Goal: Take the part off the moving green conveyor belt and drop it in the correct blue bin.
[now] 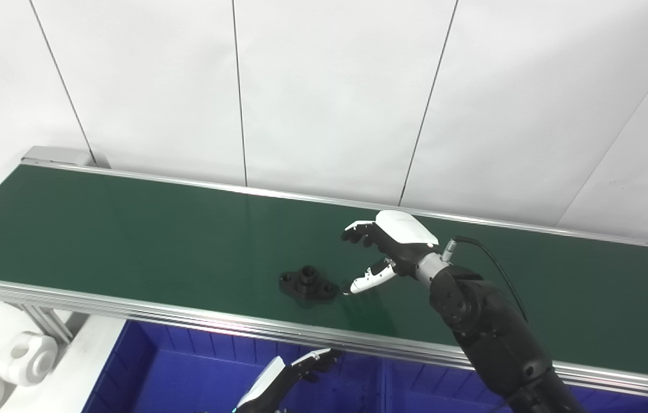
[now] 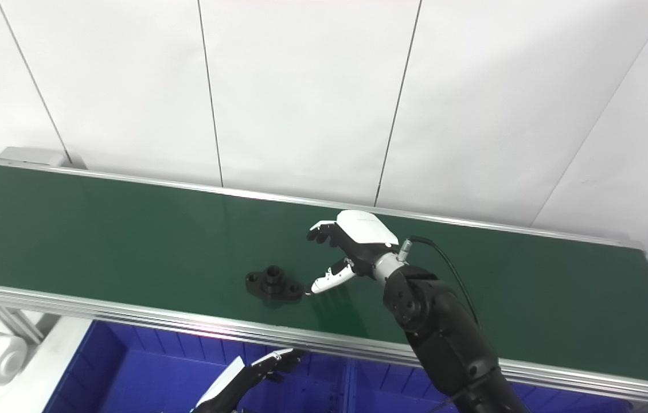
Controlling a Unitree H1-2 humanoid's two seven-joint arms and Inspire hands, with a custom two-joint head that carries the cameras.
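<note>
Fingers (image 1: 358,232) of the right hand (image 1: 394,244) spread wide, holding nothing, beside the black part (image 1: 308,284).
Part lies flat on the green conveyor belt (image 1: 129,229); thumb tip just beside it. Left hand (image 1: 295,373) hovers low over the blue bin (image 1: 186,367), fingers apart, empty.

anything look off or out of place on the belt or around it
Nothing stands out. The black part lies flat on the green conveyor belt, apart from the open right hand beside it. The left hand waits low over the blue bin. No spill or damage shows.
</note>
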